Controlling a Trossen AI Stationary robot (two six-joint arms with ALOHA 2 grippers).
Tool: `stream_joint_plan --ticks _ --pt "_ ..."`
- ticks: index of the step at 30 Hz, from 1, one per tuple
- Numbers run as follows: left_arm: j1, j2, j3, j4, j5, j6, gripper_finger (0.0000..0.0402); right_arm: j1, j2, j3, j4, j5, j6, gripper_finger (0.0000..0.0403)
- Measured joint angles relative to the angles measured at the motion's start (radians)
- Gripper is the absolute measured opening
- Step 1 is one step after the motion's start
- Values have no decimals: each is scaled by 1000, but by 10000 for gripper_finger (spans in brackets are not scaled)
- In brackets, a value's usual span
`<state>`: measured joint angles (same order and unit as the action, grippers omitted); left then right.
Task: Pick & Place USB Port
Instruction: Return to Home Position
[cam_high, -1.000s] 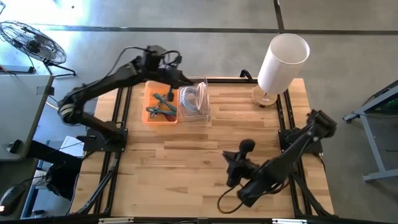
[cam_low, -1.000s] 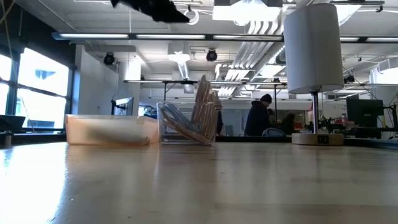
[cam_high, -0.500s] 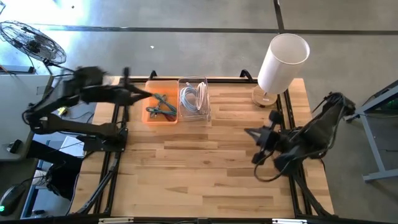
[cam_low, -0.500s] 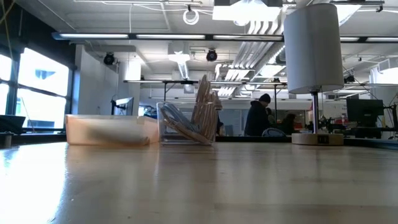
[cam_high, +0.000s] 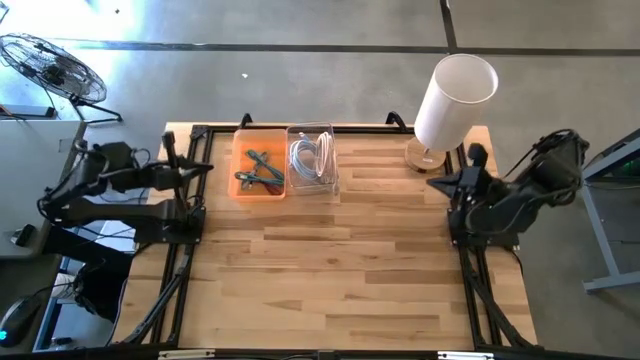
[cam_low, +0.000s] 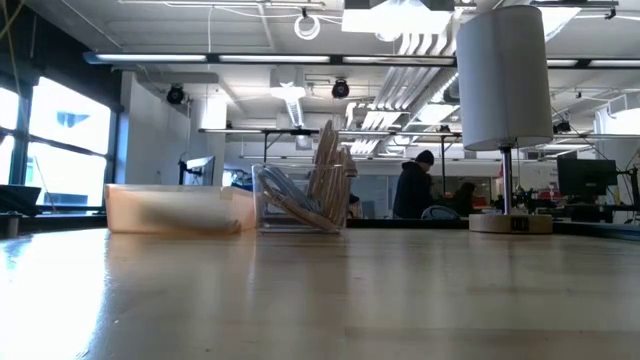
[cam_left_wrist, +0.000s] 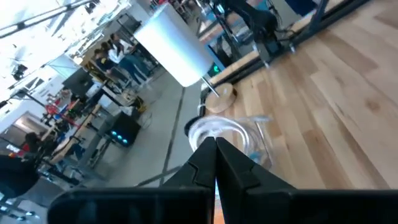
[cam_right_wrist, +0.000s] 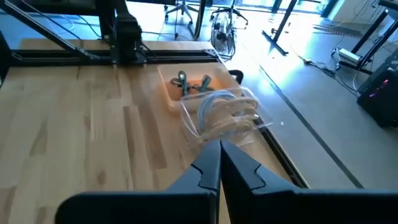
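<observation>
**Arms at the table edges, cables binned**

Left gripper (cam_high: 203, 168) hangs at the table's left edge, fingers pressed together, empty. Near it, the orange bin (cam_high: 238, 190) holds the charger cables (cam_high: 262, 170). Just beside, the transparent bin (cam_high: 331, 165) holds what seems a pale coiled cable (cam_high: 303, 157). Right gripper (cam_high: 437, 184), clenched and empty, sits near the lamp (cam_high: 455, 90); homing should swing clear of it.
</observation>
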<state>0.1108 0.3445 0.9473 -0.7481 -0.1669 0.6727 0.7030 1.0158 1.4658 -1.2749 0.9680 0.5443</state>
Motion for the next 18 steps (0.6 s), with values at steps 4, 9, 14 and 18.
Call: stream_joint_plan --ticks 4,9,14,18 --pt "0 -106 -115 -3 0 -22 0 0 -137 -132 6 3 9 0" --pt "0 -219 -228 9 47 -28 0 0 -377 -422 98 23 81 0" --pt "0 -304 -308 94 197 -15 0 0 -622 -750 446 -66 -73 0" --pt "0 -337 -357 110 235 -17 0 -1 -757 -961 788 -147 -287 0"
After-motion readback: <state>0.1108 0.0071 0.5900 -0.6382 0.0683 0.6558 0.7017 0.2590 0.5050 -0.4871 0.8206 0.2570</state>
